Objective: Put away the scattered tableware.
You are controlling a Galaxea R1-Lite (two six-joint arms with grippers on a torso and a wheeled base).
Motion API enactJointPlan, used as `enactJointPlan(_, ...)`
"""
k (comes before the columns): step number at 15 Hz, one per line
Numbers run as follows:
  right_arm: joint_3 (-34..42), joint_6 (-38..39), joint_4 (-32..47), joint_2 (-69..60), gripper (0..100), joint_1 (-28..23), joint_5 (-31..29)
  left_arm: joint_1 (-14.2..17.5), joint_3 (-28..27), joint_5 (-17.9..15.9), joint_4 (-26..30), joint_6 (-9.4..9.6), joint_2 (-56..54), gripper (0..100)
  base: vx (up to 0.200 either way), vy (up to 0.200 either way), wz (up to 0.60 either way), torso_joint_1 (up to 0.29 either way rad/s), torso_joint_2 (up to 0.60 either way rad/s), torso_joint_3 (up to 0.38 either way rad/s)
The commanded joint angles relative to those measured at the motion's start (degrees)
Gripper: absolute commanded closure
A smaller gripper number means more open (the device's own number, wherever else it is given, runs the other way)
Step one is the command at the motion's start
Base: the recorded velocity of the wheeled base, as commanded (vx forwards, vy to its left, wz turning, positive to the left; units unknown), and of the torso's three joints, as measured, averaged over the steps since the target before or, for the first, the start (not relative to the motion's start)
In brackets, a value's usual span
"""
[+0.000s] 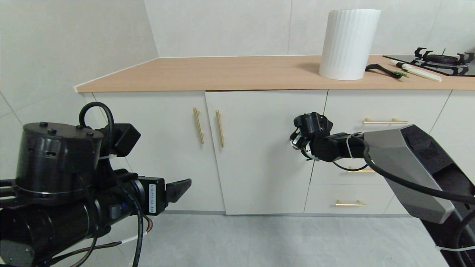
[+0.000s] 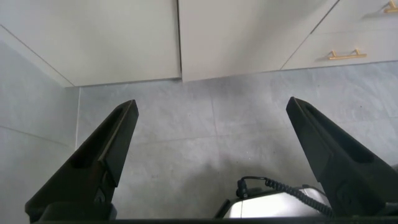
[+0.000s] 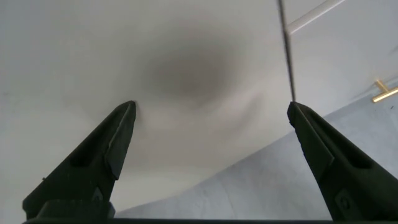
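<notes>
One container: a tall white ribbed cylindrical holder [image 1: 349, 44] stands upright on the light wooden countertop [image 1: 222, 72]; its inside is hidden at this low angle.
Two utensils: a black curved-handled tool [image 1: 382, 69] and a long cream-handled tool with a green band [image 1: 415, 71] lie on the countertop between the holder and the hob, the black one just beside the holder. Their working ends are hard to make out.
One hob: a black gas hob [image 1: 443, 59], cut off at the picture's edge.
Two doors: white cabinet doors [image 1: 259, 148], the left one shut, the right one slightly ajar, each with a vertical brass bar handle [image 1: 198, 125].
Three drawers: each has a horizontal brass pull [image 1: 384, 121]; the middle pull is partly hidden behind the right arm.
Left gripper [image 2: 211, 109]: low over the grey floor tiles [image 2: 205, 155], fingers wide apart, nothing between them.
Right gripper [image 3: 211, 112]: close to a white door face, fingers spread, empty.
</notes>
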Motion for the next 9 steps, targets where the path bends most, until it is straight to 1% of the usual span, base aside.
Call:
enactJointPlan(1,0.0,-0.1,-0.6,0.4,0,-1.0,-0.1,0.0,0.0,0.0,0.0,-0.01,0.0,0,0.000,0.000,0.00,0.000,0.00,0.000)
enactJointPlan(7,0.0,-0.1,-1.6,0.0,0,-1.7,-0.1,0.0,0.1,0.0,0.0,-0.01,0.0,0,0.000,0.000,0.00,0.000,0.00,0.000)
enactJointPlan(8,0.0,-0.1,-0.9,-1.3,0,-1.5,-0.3,0.0,0.1,0.0,0.0,-0.01,-0.1,0,0.000,0.000,0.00,0.000,0.00,0.000)
enactJointPlan(9,0.5,-0.1,1.4,-4.3,0,-1.1,-0.6,0.0,0.1,0.0,0.0,-0.01,-0.4,0,0.000,0.000,0.00,0.000,0.00,0.000)
